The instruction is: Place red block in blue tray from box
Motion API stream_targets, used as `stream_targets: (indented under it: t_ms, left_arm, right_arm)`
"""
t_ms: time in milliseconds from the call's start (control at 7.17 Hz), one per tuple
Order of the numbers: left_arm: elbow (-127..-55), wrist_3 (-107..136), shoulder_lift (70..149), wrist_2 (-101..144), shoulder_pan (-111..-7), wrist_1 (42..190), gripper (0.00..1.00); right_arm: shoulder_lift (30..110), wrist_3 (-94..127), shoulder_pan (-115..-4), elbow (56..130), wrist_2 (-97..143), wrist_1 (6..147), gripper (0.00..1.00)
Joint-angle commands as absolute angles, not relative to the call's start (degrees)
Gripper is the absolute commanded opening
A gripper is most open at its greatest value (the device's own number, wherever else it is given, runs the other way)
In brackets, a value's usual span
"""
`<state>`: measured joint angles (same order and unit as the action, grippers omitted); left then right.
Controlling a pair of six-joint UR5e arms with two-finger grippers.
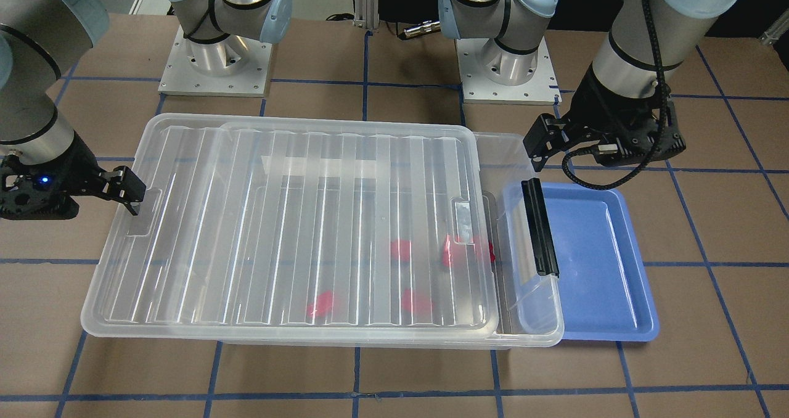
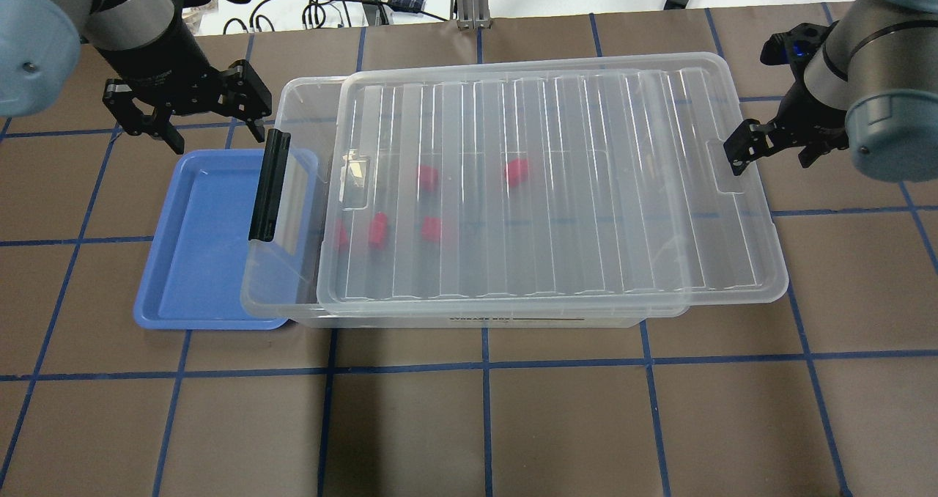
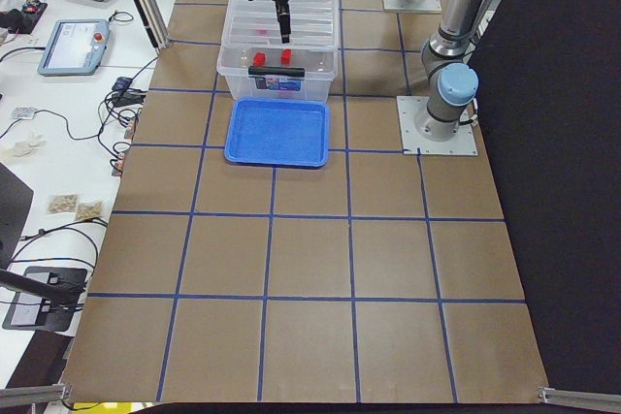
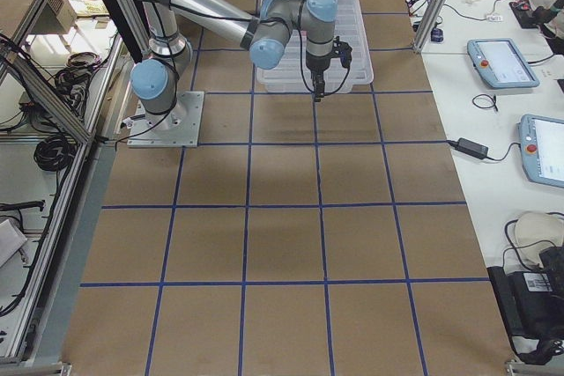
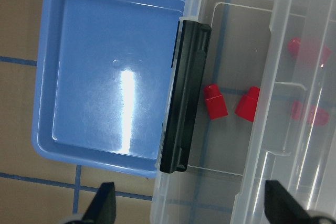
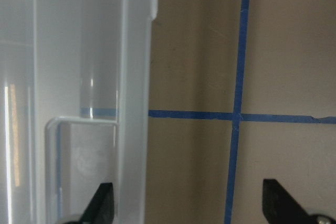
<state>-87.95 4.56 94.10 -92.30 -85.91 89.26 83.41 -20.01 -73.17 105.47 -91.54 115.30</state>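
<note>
Left claw (image 2: 219,138) spread, beside blue tray (image 2: 198,248)

Brown tabletop (image 2: 513,424) gridded in blue tape, and sitting on it: the large clear plastic box (image 2: 410,319), the shallow light-blue plastic tray (image 2: 198,262) tucked against its latch end, a square metal base plate (image 1: 175,82) under each arm.

Robotics lab, two industrial arms (image 2: 139,13) bolted to metal base plates (image 1: 172,80), brown table (image 2: 557,424) gridded with blue tape (image 2: 484,369), teach pendants (image 3: 70,46) and cables (image 3: 126,104) on side bench (image 3: 29,172).
</note>
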Motion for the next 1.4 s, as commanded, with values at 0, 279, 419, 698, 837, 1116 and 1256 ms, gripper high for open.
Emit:
stream_targets:
  t_ms: [0,279,419,698,837,1116,1256]
  left_arm:
    - [-88.0,3.8,94.6,-91.8,-86.2,89.0,1.0]
    - [-88.1,-3.8,95.6,-91.4,-86.2,89.2,1.0]
    - [-88.1,-4.1,96.5,-91.5,-86.3,89.0,1.0]
    - [-88.1,-7.3,97.6,-91.4,-87.2,88.9,1.0]
    - [-88.2,-7.7,97.7,-91.4,-87.4,89.0,1.0]
    - [-89.9,-8.4,97.6,-90.2,-88.5,88.2,1.0]
    - [-90.8,-8.4,97.6,-90.1,-89.0,87.7,1.0]
  right_arm:
    - [83.4,-21.9,-71.5,105.3,-91.6,115.3,1.0]
    - [83.4,-22.8,-70.6,105.1,-91.8,115.4,1.0]
    - [83.3,-23.4,-69.7,105.0,-91.7,115.9,1.0]
    - [82.4,-24.8,-68.7,104.7,-91.8,117.3,1.0]
    - [81.8,-24.9,-68.6,104.5,-91.8,117.4,1.0]
    - [81.7,-25.0,-67.4,104.4,-91.8,117.4,1.0]
    - [81.7,-25.1,-67.0,104.4,-91.8,117.4,1.0]
